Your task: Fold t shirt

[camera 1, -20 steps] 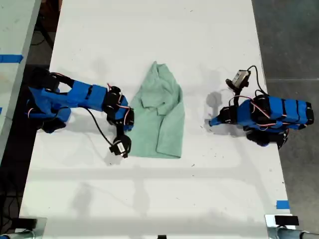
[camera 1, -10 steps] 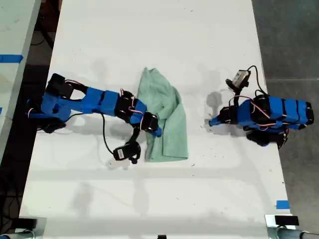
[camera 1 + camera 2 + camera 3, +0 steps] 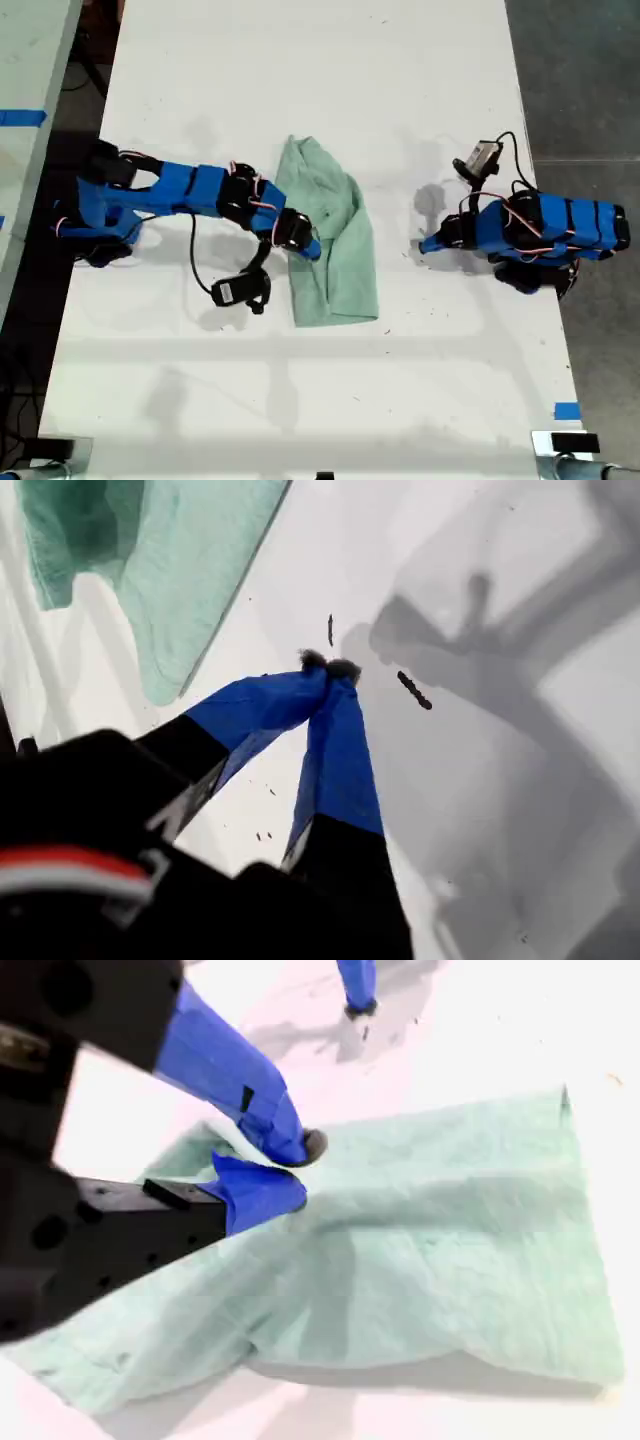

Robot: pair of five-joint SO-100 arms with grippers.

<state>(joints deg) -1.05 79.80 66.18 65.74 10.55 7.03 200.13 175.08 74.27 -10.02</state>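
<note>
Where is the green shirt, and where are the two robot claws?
t shirt [image 3: 345, 250], exterior view, middle of the cloth.
my first end effector [image 3: 328, 666], first wrist view, its touching tips.
my second end effector [image 3: 298, 1168], second wrist view, between its tips on the cloth.

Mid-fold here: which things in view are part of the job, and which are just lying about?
Job:
t shirt, partly folded
my second gripper, over the shirt
my first gripper, shut, off the shirt

Lying about:
blue tape at the table edge
</note>
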